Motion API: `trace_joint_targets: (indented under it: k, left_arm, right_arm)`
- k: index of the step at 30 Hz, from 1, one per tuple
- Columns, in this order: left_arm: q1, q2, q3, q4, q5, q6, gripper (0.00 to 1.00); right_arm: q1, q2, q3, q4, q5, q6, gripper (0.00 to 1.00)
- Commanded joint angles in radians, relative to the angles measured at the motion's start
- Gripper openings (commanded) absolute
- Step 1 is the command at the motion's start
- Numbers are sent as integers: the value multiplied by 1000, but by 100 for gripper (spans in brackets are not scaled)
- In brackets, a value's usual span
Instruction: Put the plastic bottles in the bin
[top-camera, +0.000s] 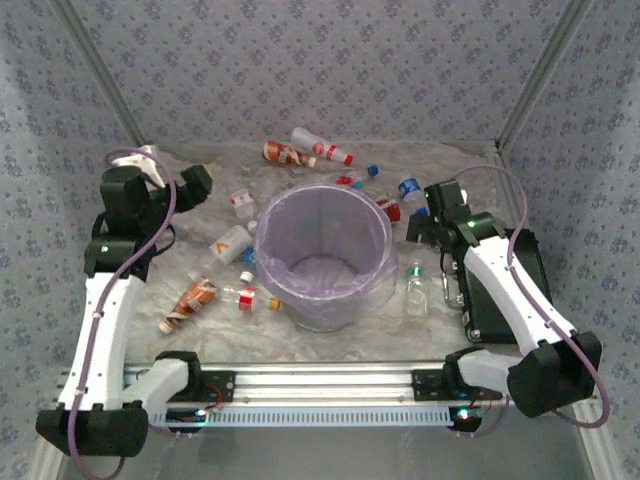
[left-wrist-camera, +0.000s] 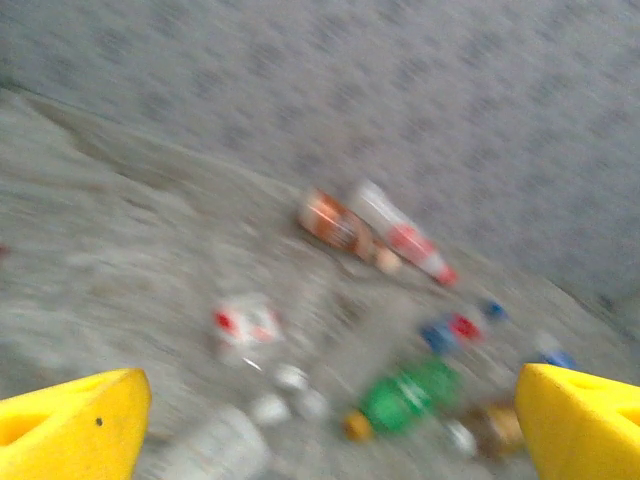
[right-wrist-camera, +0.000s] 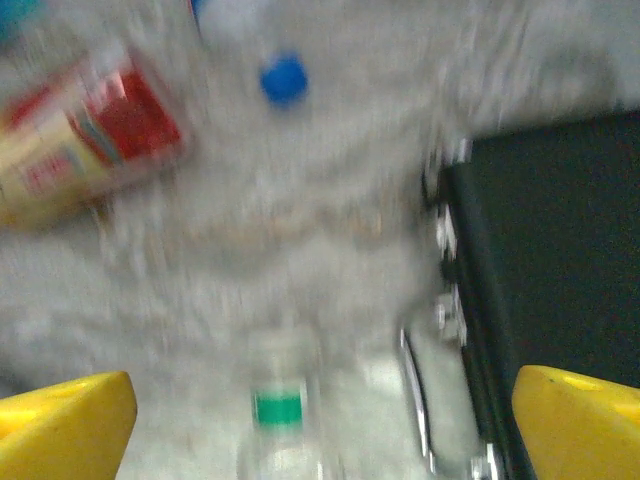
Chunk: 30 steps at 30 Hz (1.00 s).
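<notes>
The bin (top-camera: 330, 300), a round bucket with a lavender bag, stands mid-table. Plastic bottles lie around it: two at the back (top-camera: 320, 147), several on the left (top-camera: 228, 243), and some at the back right (top-camera: 388, 208). A clear green-capped bottle (top-camera: 416, 290) lies on its side to the right of the bin. My left gripper (top-camera: 195, 180) hovers over the left side, open, its yellow fingers (left-wrist-camera: 75, 425) wide apart over blurred bottles (left-wrist-camera: 405, 395). My right gripper (top-camera: 428, 215) is open above the green-capped bottle (right-wrist-camera: 278, 420), which sits low between the fingertips (right-wrist-camera: 580, 420) without touching them.
A black case (top-camera: 532, 258) with metal latches lies along the right edge, close beside the right gripper (right-wrist-camera: 550, 270). A red-labelled bottle (right-wrist-camera: 90, 140) and a blue cap (right-wrist-camera: 284, 78) lie farther back. Patterned walls close in the back and sides. Both wrist views are motion-blurred.
</notes>
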Motion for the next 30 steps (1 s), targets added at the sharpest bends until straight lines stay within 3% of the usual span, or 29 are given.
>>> trace_joint_targets:
  k: [1, 4, 10, 19, 22, 27, 30]
  left_arm:
    - [-76, 19, 42, -167, 271, -55, 93]
    - [-158, 35, 63, -162, 336, -99, 92]
    - [-296, 89, 72, -246, 260, -71, 86]
    - [-361, 142, 26, -250, 178, -68, 70]
    - [-364, 167, 25, -255, 166, -62, 67]
    - [-368, 181, 17, -248, 136, -59, 64]
    - [-368, 195, 21, -248, 128, -59, 61]
  right_arm:
    - [16, 5, -45, -273, -125, 126, 97]
    - [15, 34, -122, -249, -206, 150, 95]
    - [17, 145, -183, -59, -301, 108, 93]
    - [-3, 299, -213, 60, -323, 60, 84]
    - [-4, 339, -219, 77, -317, 48, 75]
    - [-2, 330, -231, 92, -295, 34, 52]
    - [-6, 314, -217, 65, -279, 27, 49]
